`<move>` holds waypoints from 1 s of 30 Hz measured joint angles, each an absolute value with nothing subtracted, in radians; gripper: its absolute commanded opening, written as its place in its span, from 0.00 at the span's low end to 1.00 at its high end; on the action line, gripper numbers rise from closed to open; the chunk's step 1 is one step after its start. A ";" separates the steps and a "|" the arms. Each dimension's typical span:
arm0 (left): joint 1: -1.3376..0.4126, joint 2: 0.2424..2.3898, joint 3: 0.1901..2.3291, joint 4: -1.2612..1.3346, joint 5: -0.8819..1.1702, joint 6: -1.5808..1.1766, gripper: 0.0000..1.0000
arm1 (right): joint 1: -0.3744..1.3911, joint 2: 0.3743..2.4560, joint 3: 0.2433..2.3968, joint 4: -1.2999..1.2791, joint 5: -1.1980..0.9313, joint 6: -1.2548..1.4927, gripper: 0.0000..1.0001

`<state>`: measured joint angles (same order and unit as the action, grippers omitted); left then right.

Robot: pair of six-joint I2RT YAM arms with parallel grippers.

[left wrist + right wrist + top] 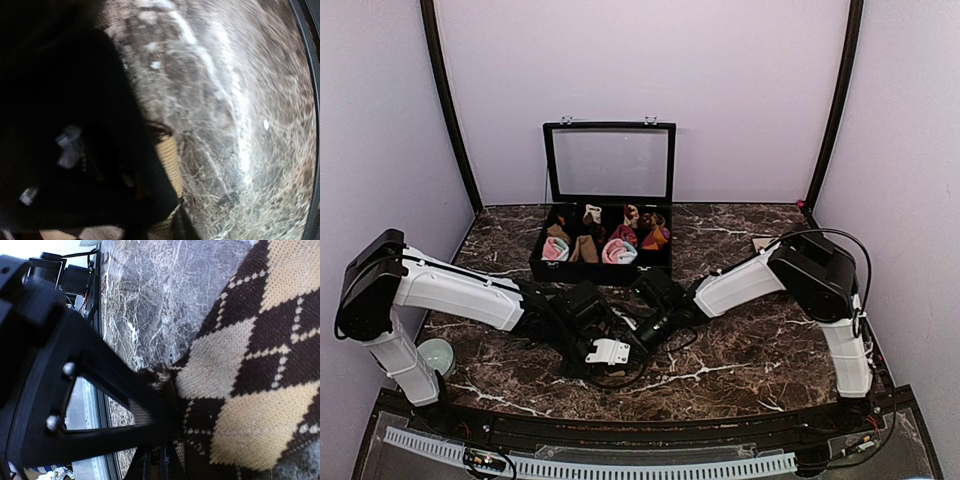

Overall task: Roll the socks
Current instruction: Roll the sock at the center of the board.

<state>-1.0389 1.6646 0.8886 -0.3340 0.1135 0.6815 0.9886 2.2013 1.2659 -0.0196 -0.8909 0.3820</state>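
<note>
Presently we find both arms reaching inward so that their claws meet over the middle of the table, somewhat toward its near edge. The brown-and-beige diamond sock lies on the marble at that spot, largely hidden beneath the claws in the top view. The right claw is pressed together on the sock's edge, with knit caught between its black fingers. The left claw sits low on the same sock. Its wrist view shows a ribbed beige cuff emerging from under a dark finger, but we cannot tell whether that claw is spread or pinching. Toward the middle of the far edge stands a black box, lid raised upright, with small sock rolls in its compartments. A pale bowl rests near the left near corner
</note>
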 measured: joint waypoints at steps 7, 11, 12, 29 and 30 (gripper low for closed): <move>-1.040 1.669 0.901 -0.353 0.123 0.666 0.00 | 0.984 2.189 1.242 0.019 -0.888 0.399 0.11; -1.036 1.673 0.901 -0.345 0.143 0.665 0.00 | 0.987 2.149 1.182 0.080 -0.839 0.420 0.30; -1.036 1.676 0.901 -0.338 0.153 0.666 0.00 | 0.987 2.131 1.164 0.098 -0.825 0.425 0.32; -1.004 1.776 0.961 -0.267 0.373 0.697 0.00 | 0.932 1.753 0.770 0.245 -0.349 0.424 0.99; -0.997 1.780 0.963 -0.269 0.387 0.687 0.00 | 0.926 1.718 0.739 0.236 -0.282 0.429 0.99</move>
